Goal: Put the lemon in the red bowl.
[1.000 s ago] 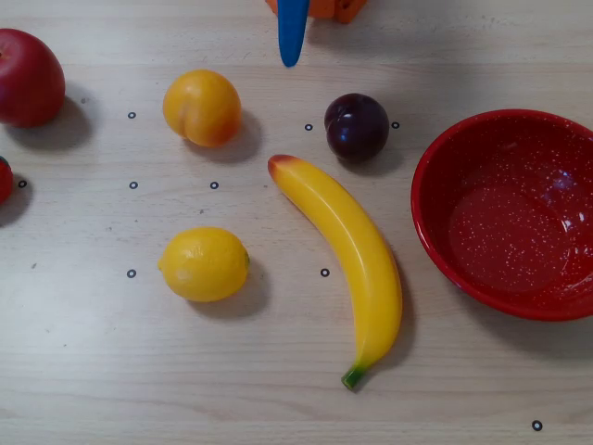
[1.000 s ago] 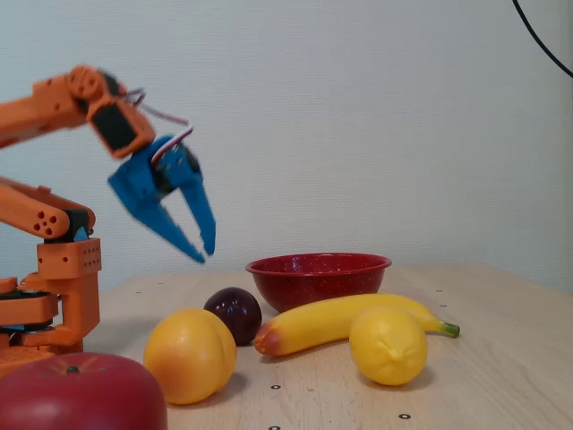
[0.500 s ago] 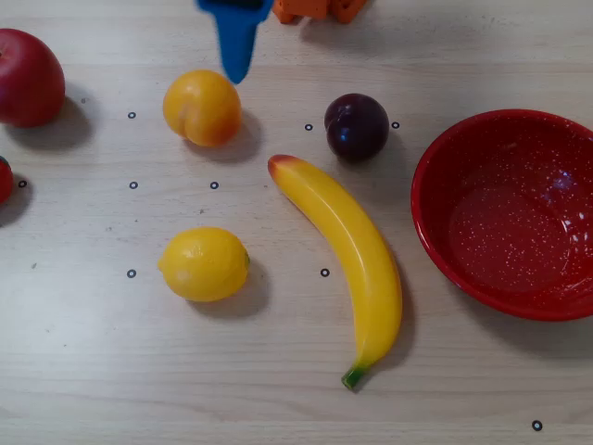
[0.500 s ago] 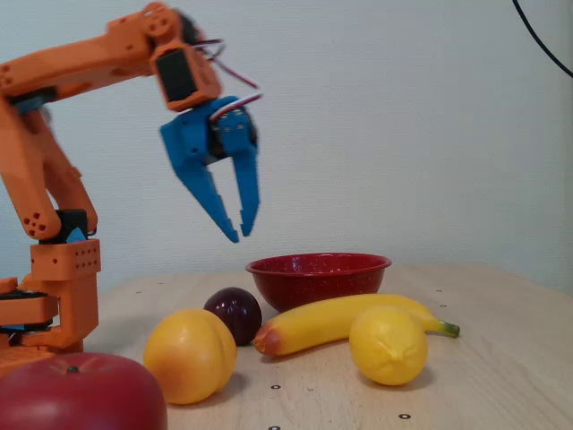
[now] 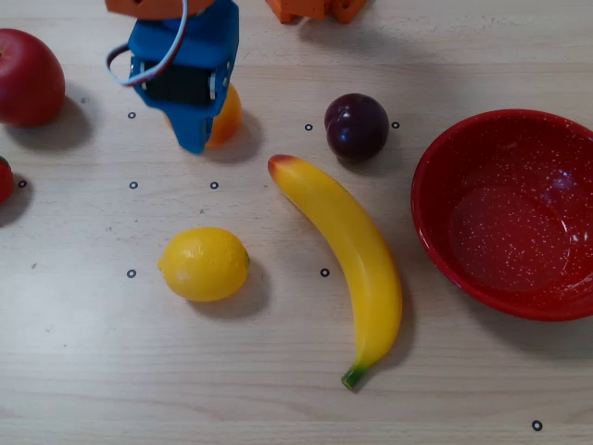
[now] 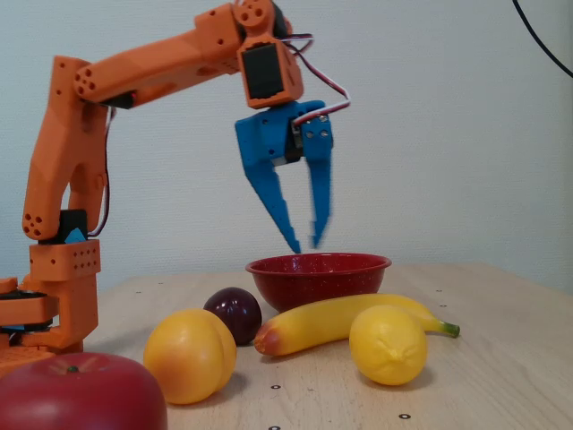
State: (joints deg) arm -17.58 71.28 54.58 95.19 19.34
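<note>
— Since half a second ago the arm (image 6: 152, 67) has swung out over the desk (image 5: 278, 389); what shows near the fixed camera?

— Closest in the fixed view sits a red apple (image 6: 81, 394), cut by the bottom edge. Just behind it rests the orange-yellow fruit (image 6: 190, 355), and to the right the lemon (image 6: 388, 345) lies on the desk, nub toward the camera.

— And from above?

— In the overhead view the lemon (image 5: 204, 264) sits left of the banana (image 5: 347, 255), apart from it, nothing touching it. The red bowl (image 5: 505, 213) stands at the right edge, well apart from the lemon, with the banana between them.

— Behind those?

— A dark plum (image 6: 233, 313) rests behind the banana's red-tipped end, and the bowl stands behind the banana in the fixed view.

— How do the fingers (image 6: 304, 244) stand?

— They point down, high above the fruit, parted by a moderate gap, with nothing between them. Seen from above, the blue fingers (image 5: 190, 139) cover most of the orange-yellow fruit, whose edge peeks out to the right.

— Farthest back?

— The arm's orange base (image 6: 49, 296) stands at the left of the fixed view before a pale wall (image 6: 448, 125).
</note>
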